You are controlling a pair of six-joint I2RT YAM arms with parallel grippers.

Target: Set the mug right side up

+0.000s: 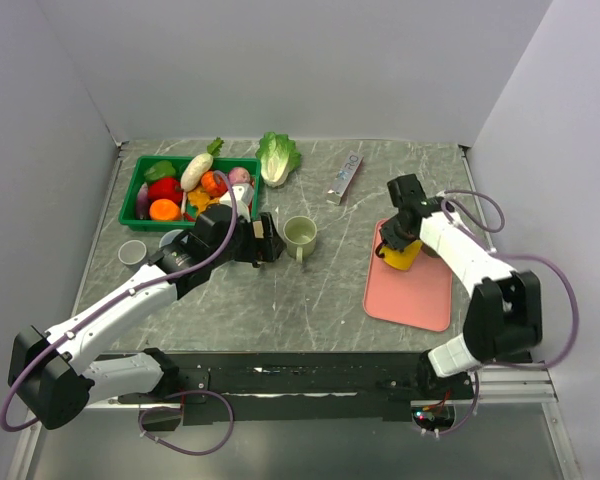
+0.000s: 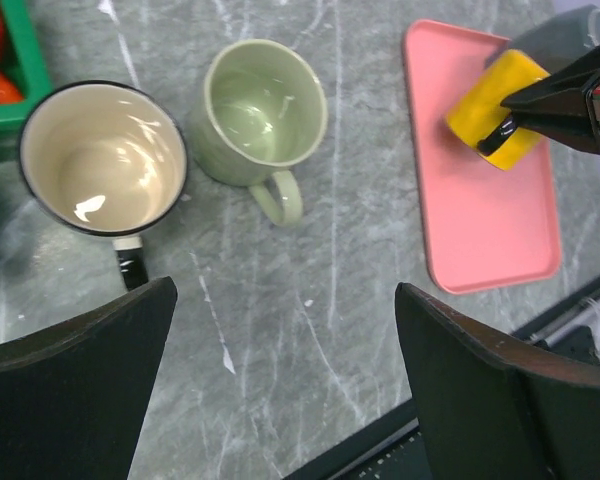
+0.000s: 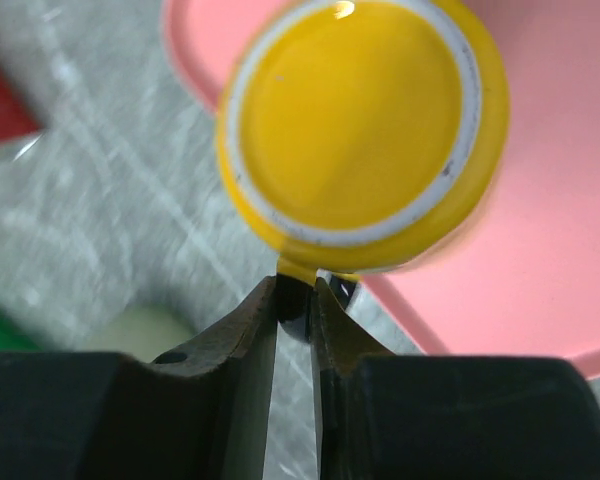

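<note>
right gripper (image 3: 295, 292), lower centre of the wrist view: jaws narrow, pinched on the handle of the yellow mug (image 3: 360, 130), its base turned to the camera; mug tilted over the upper left corner of the pink tray (image 1: 415, 300), right of centre in the top view. left gripper (image 2: 285, 290): jaws wide, holding nothing, left of the green mug (image 2: 260, 110)

Bright, even light from above gives soft shadows, the yellow mug (image 3: 360, 130) shows a small glare, and the table (image 3: 100, 200) behind it is blurred.
</note>
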